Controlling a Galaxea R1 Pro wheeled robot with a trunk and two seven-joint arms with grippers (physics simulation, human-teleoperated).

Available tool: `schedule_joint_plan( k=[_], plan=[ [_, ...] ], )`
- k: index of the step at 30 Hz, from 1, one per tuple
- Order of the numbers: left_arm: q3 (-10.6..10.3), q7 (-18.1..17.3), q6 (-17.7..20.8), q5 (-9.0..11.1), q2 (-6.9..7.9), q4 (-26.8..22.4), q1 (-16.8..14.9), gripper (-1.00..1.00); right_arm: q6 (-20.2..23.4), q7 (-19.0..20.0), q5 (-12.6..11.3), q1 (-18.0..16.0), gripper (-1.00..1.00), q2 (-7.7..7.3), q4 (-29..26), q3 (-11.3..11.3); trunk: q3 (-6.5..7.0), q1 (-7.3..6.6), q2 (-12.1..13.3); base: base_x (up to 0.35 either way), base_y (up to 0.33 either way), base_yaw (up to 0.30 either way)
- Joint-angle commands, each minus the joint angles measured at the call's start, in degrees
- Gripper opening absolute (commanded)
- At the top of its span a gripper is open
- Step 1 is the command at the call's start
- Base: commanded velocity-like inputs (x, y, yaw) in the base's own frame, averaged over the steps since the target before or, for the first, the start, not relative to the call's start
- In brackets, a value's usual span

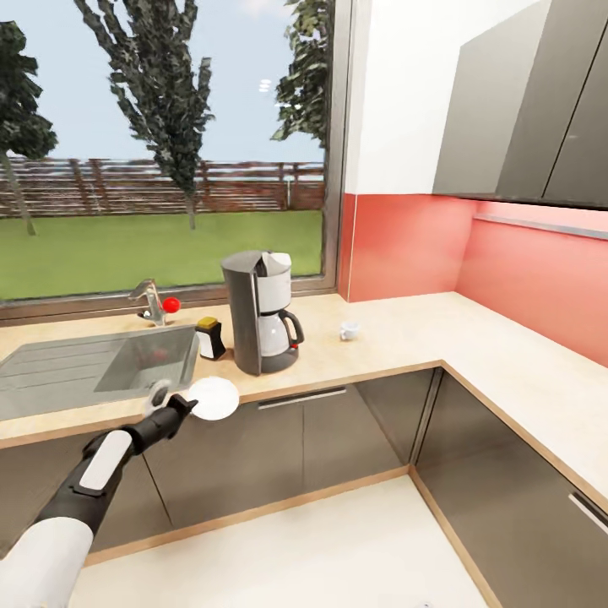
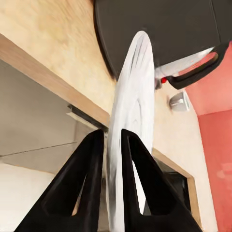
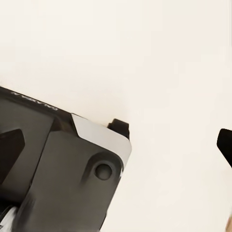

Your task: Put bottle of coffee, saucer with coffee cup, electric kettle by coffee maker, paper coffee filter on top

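Right now I have the left gripper (image 2: 112, 145) clenched on the saucer (image 1: 212, 397), its two black fingers (image 2: 89, 179) pinching the rim so the plate stands on edge in the left wrist view. In the head view the saucer hangs just over the front edge of the kitchen countertop (image 1: 397, 338), at about seven o'clock from the coffee maker (image 1: 260, 311) and close to it. The move I judge comes next turns on that bearing: the free worktop lies toward one o'clock from the gripper, in front of the machine's base, and the plate must tip flat before I let go.

The left arm is clearly the nearer one. The right wrist view gives me pale floor and part of the robot's body, with a dark tip at the frame's edge, so I cannot tell whether the right gripper is released or clenched.

The bottle of coffee (image 1: 210, 338) already stands at nine o'clock from the coffee maker, just beside it. The coffee cup (image 1: 349, 330) sits at three o'clock, apart from the machine. The sink (image 1: 110, 359) holds nothing I can make out.
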Motion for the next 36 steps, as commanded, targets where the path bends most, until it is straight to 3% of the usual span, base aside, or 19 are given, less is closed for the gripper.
schedule_joint_plan(
  k=[1, 2, 20, 26, 32, 36],
  plan=[
    [0.2, 1.5, 0.4, 0.1, -0.73, -0.1, -0.2, -1.0, 0.3, 0.1, -0.5, 0.0, 1.0, -0.19, -0.1, 0.5, -0.12, 0.03, -0.1, 0.0, 0.0, 0.001],
    [0.3, 4.5, 0.4, 0.5, -2.11, -1.5, -0.2, -1.0, 0.2, 0.1, -0.5, 0.0, 1.0, -0.36, -0.1, 0.5, -0.12, 0.03, -0.1, 0.0, 0.0, 0.0],
    [0.8, 5.0, 0.3, 0.5, -1.4, -1.9, 0.4, -1.0, 0.2, 0.1, -0.5, 0.0, 1.0, -0.47, -0.1, 0.5, -0.12, 0.03, -0.1, 0.139, 0.0, 0.0],
    [3.1, 5.1, 0.3, 0.4, -1.42, -1.9, 0.6, -1.0, 0.2, 0.1, -0.5, 0.0, 1.0, -0.47, -0.1, 0.5, -0.12, 0.03, -0.1, 0.288, 0.0, 0.0],
    [3.3, 9.4, 0.3, 0.5, -1.38, -1.9, 0.6, -1.0, 0.3, 0.1, -0.4, 0.0, 1.0, -1.25, 0.0, 0.5, -0.12, 0.03, -0.1, 0.089, 0.0, 0.0],
    [3.4, 9.9, 0.3, 0.4, -1.62, -1.9, 0.7, -1.0, 0.2, 0.1, -0.3, 0.0, 1.0, -1.8, -0.1, 0.5, -0.12, 0.03, -0.1, 0.004, 0.0, 0.0]
  ],
)
